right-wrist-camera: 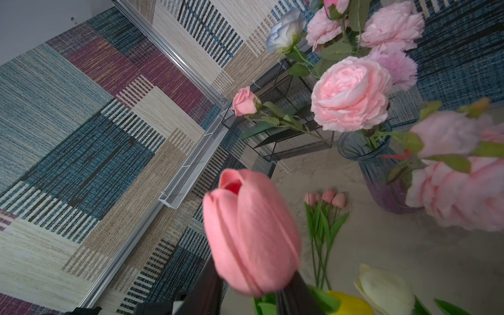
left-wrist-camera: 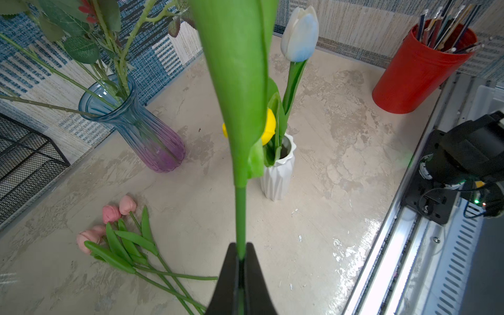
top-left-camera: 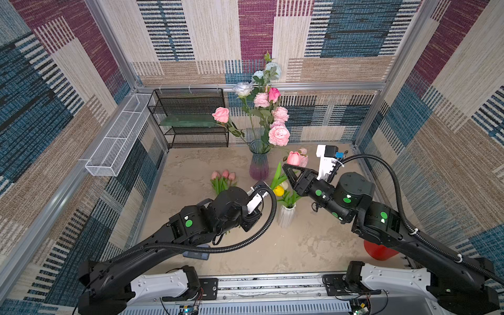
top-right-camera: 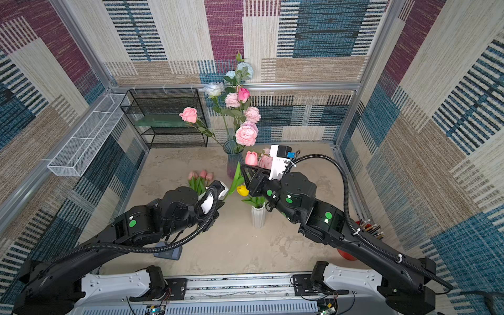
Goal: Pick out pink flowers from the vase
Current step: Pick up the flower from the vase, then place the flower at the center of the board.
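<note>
Above the white ribbed vase (top-left-camera: pixel 285 215): the pink tulip (right-wrist-camera: pixel 251 231) you are working hangs in the air between both arms. Its bloom is up by the right gripper (top-left-camera: pixel 287 168), and its bare green stem (left-wrist-camera: pixel 240 212) runs down into the left gripper (left-wrist-camera: pixel 241 249). Expect it to weigh next to nothing. The stem looks like rubbery plastic that bends rather than snaps and is smooth enough to slide through a slack pinch. The soft head would likely dent if you squeezed it. Your safest hold is the plain stem below the long leaf (left-wrist-camera: pixel 237 68), and that is just where the left jaws are pressed together, the stem pinched at their tips in the left wrist view. The right jaws stand partly apart on either side of the tulip's neck, just under the bloom. Whether either pad brushes it you cannot tell from the right wrist view, but they are not clamped. Several more pink tulips (top-left-camera: pixel 223 176) lie in a bunch on the table (top-left-camera: pixel 313 245) beside the tinted glass vase (top-left-camera: pixel 259 163). The pink roses and peony-like heads (top-left-camera: pixel 278 135) stand in that vase among pale blue ones. A yellow tulip (top-left-camera: pixel 278 190) and a white tulip (left-wrist-camera: pixel 300 30) sit in the ribbed vase
</note>
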{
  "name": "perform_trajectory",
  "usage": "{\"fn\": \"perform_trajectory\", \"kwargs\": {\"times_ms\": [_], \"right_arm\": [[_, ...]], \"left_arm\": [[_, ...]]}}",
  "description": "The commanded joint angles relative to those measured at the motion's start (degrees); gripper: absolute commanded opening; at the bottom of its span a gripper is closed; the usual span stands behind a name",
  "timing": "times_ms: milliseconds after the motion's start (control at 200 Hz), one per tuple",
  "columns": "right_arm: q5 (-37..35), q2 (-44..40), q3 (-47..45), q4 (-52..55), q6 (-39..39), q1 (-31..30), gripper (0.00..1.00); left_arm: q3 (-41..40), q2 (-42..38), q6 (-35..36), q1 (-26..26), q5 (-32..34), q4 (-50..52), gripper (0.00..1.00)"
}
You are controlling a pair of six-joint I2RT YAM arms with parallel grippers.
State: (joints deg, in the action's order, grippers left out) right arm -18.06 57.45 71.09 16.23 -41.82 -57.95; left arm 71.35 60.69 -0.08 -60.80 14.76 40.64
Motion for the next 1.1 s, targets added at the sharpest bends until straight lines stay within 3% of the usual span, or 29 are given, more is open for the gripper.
{"fn": "perform_trajectory", "kwargs": {"times_ms": [0, 456, 636, 831, 1097], "right_arm": [[1.3, -1.9, -1.1, -3.8, 3.4, 0.0, 0.38], [1.5, -13.3, -8.1, -6.1, 13.5, -0.3, 0.41], [1.1, -15.6, -9.5, -6.1, 14.9, -0.3, 0.41], [0.2, -17.1, -10.5, -5.1, 15.7, -0.4, 0.41], [-1.5, -19.9, -12.3, -4.8, 17.9, -0.2, 0.41]], "left_arm": [[-1.4, -1.1, -4.4, 2.6, 0.0, -1.5, 0.0], [-19.2, -6.3, -16.6, 27.4, -15.8, -9.7, 0.0], [-22.5, 0.8, -20.1, 36.5, -22.9, -12.8, 0.0], [-22.8, 9.6, -22.6, 44.1, -26.0, -16.5, 0.0], [-22.2, 18.9, -27.1, 49.1, -27.1, -19.7, 0.0]]}}
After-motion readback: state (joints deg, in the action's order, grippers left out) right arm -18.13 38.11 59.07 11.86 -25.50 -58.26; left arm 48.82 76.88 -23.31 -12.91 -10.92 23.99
